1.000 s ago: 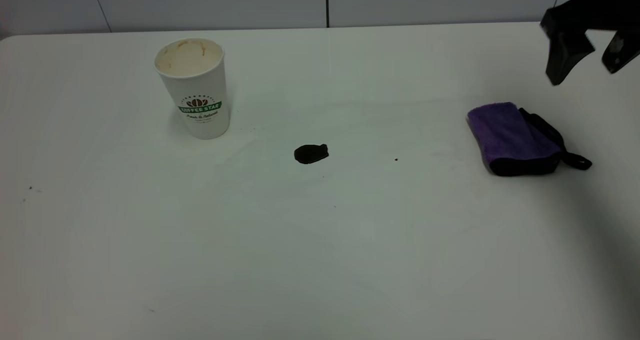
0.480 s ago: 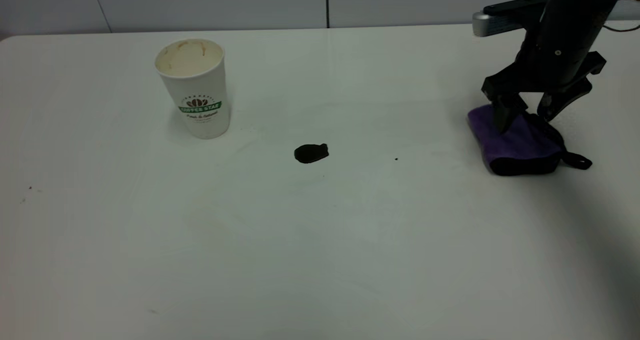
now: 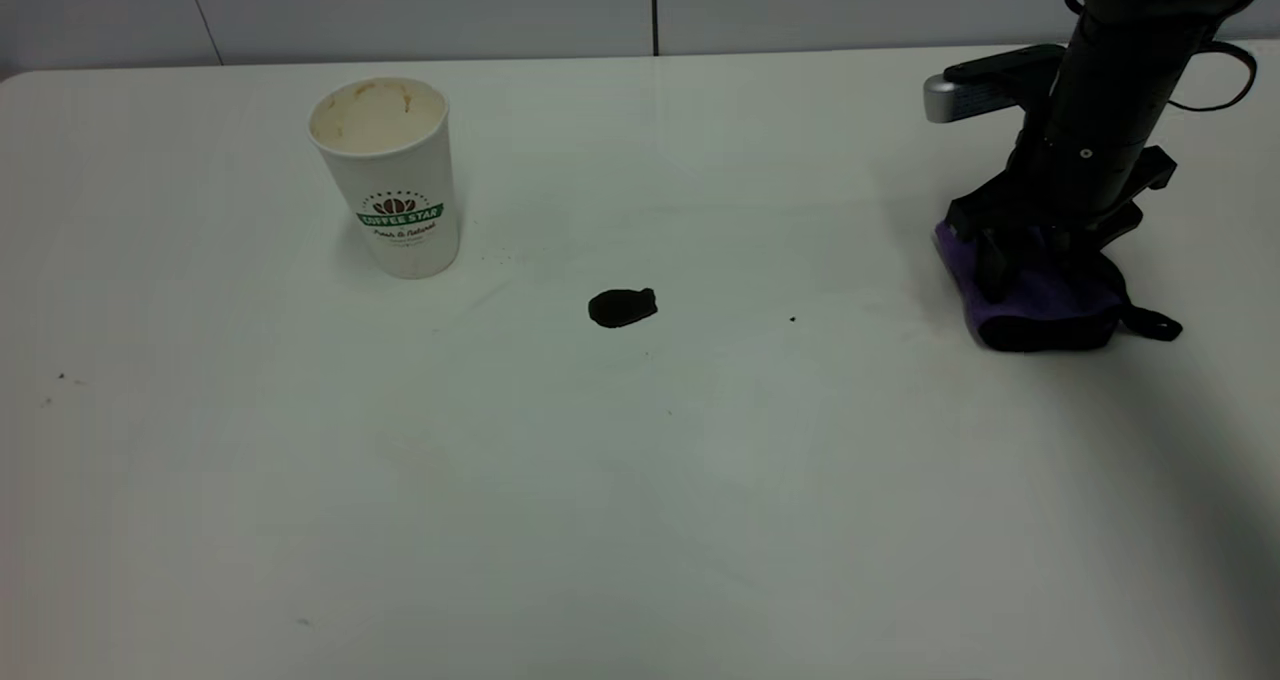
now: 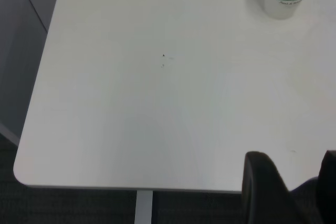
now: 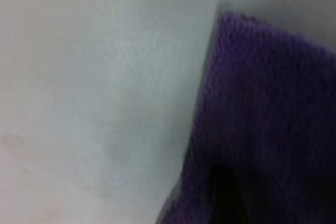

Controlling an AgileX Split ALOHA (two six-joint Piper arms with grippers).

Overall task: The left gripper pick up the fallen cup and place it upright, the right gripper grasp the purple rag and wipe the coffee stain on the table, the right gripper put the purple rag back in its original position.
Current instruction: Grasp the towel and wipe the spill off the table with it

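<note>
Right jaws: the right gripper (image 3: 1040, 250) has come down from above the far right of the surface onto the purple rag (image 3: 1040, 295); its black fingers (image 3: 990, 265) now press into the fluff, spread across the fold and not yet pinching, as far as the exterior view shows.
Purple rag: lying flat, its strap loop trailing away from the coffee stain; slightly squashed under the gripper compared with half a second ago.
Meaning: the grasp is about to close; lifting and wiping are not yet begun.
Coffee stain (image 3: 622, 307): well apart from the rag, between it and the cup, untouched.
Cup (image 3: 388, 175): already upright, beyond the stain from the rag.
Left gripper (image 4: 291, 192): parked off the surface (image 3: 640, 480) edge, far from the rag; jaws half open, most likely holding something.
</note>
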